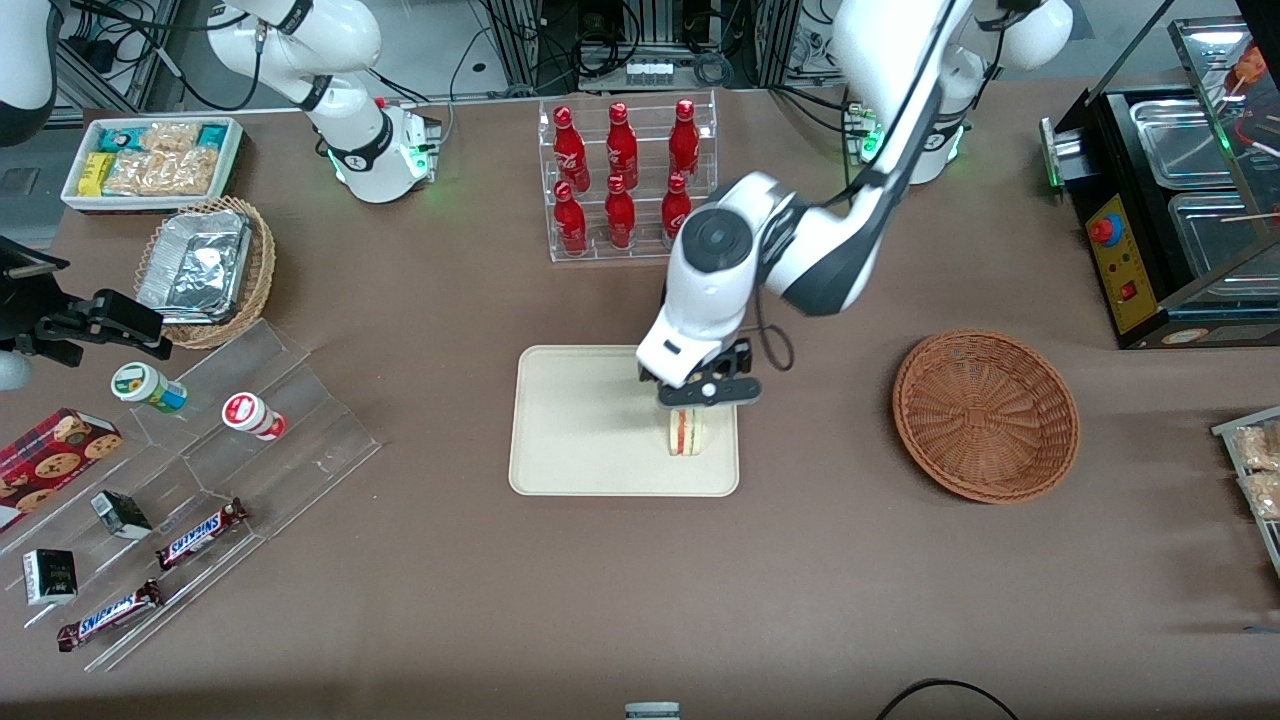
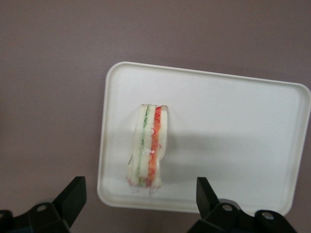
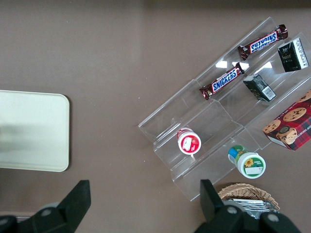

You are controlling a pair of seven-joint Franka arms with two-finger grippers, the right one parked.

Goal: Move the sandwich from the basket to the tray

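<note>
The sandwich, a pale wedge with green and red filling lines, rests on the cream tray, close to the tray's edge toward the working arm's end. My left gripper hovers well above it, open. Its black fingers stand wide apart, clear of the bread, with nothing held. The reddish-brown wicker basket sits on the table toward the working arm's end, with nothing in it. One rim of the tray also shows in the right wrist view.
A clear rack of red cola bottles stands farther from the camera than the tray. Toward the parked arm's end are a stepped acrylic display with snacks, a tan basket of foil trays and a white snack bin. A black appliance stands near the basket.
</note>
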